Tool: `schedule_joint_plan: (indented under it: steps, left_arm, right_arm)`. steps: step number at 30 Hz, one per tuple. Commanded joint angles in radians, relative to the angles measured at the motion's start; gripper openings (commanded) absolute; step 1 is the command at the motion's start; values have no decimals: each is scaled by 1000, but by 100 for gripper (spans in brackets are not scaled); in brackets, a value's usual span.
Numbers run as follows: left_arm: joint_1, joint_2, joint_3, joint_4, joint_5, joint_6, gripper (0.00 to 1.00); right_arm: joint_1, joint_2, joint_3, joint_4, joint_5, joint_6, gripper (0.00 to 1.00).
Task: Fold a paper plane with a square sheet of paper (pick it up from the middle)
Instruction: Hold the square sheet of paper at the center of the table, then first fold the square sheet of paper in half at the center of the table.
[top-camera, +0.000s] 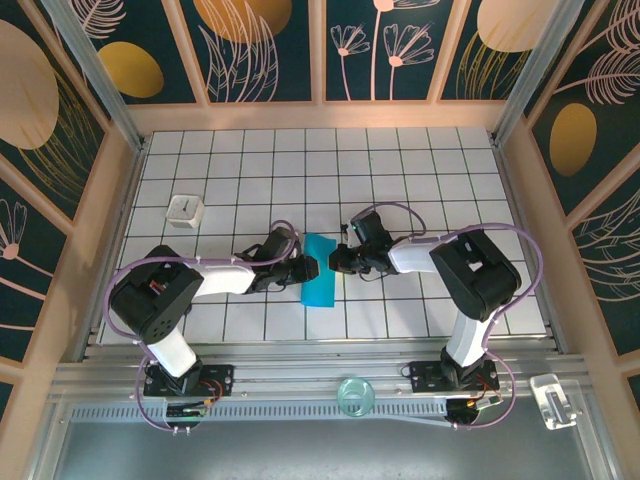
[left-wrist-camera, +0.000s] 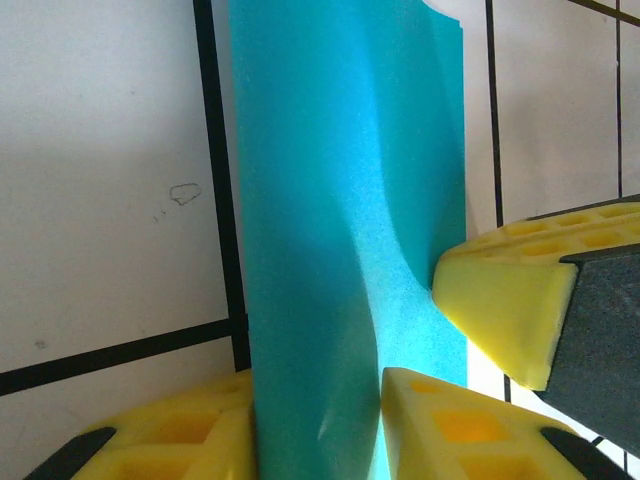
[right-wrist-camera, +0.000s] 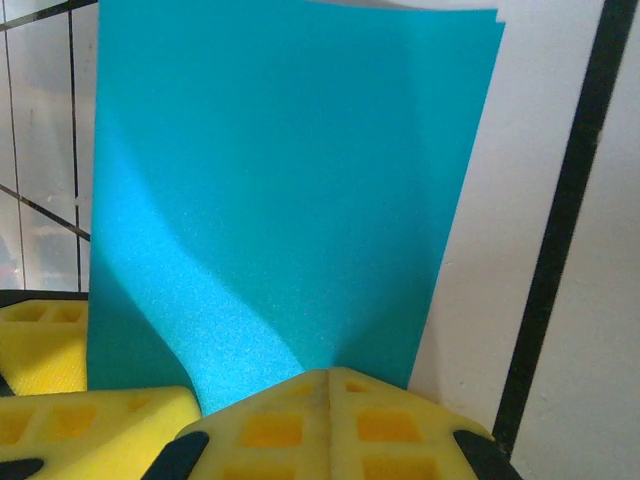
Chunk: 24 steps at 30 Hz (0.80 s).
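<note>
Paper (top-camera: 320, 272), folded narrow, is found lying midway between both arms. The right gripper (right-wrist-camera: 328, 378) is clamped shut on its near edge; the left gripper (left-wrist-camera: 318, 390) is held apart, straddling the strip with no clear pinch. Risk judged: a one-sided pull could skew or tear the fold. Bowing of the sheet is revealed by the wrist views and is lost from overhead

A white table (top-camera: 420, 160) ruled with a black grid sat evenly lit. Dark teal wall panels (top-camera: 415, 75) with gold plant motifs, framed in pale wood, enclosed its left, far and right sides.
</note>
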Motion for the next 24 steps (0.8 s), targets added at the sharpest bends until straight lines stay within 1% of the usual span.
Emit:
schedule_joint_plan:
  steps: [1, 3, 7, 11, 13, 15, 18, 21, 23, 24]
  left_arm:
    - [-21, 85, -36, -133, -24, 0, 39]
    - [-20, 69, -24, -149, -34, 0, 41]
    - [-18, 16, 12, -218, -99, 9, 51]
    - [-19, -100, 54, -304, -183, 14, 58]
    - [-19, -150, 67, -314, -192, 5, 59]
    - [-19, -189, 80, -302, -174, -12, 60]
    - [-19, -204, 95, -241, -84, -37, 54]
    - [-19, -158, 135, -202, 18, -37, 42]
    - [-19, -121, 160, -206, 24, -13, 33]
    - [-19, -105, 166, -206, 20, -2, 30]
  right_arm:
    - [7, 44, -2, -103, 100, -12, 0]
    - [8, 46, -3, -127, 122, -15, 0]
    - [12, 52, -1, -161, 157, -23, 0]
    - [15, 65, 5, -183, 177, -28, 0]
    - [16, 70, 6, -187, 182, -27, 0]
    - [16, 72, 7, -190, 186, -26, 0]
    - [18, 73, 7, -191, 191, -25, 0]
    - [18, 72, 4, -191, 195, -24, 0]
    - [18, 73, 3, -188, 197, -25, 0]
    - [19, 73, 0, -186, 197, -23, 0]
